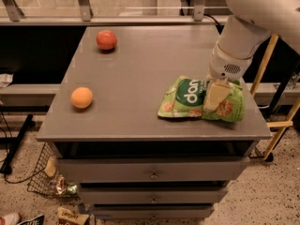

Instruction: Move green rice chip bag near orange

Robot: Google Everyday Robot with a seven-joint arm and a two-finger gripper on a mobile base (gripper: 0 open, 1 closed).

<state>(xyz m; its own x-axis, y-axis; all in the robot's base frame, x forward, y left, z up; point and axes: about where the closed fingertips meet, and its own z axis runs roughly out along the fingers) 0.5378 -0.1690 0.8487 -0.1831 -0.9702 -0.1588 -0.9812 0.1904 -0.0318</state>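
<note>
Lying flat at the right end of the grey cabinet top (pixel 140 69), the green rice chip bag (pixel 185 97) has the gripper (pixel 216 93) set right on its right half, with the arm's white wrist angled down from the upper right. Whether the gripper is closed on the pouch or only pressed against it cannot be told from this view. My judgement is that the step in hand is the grasp, with the carry not yet begun. The bag is well apart from the orange (pixel 81 97), which sits near the left front edge, while a redder round fruit (pixel 106 39) rests toward the back left. The next move calls for a firm hold on the crinkly film and a small lift so the pouch does not drag. A sweep leftward across the middle of the top would follow, ending just beside the orange without nudging it, since it would likely roll. As for containers, the cabinet's drawers (pixel 153 175) are all shut, so their contents are hidden. A wire basket (pixel 40 177) on the floor at the left holds what look like crumpled snack packets (pixel 60 185).
</note>
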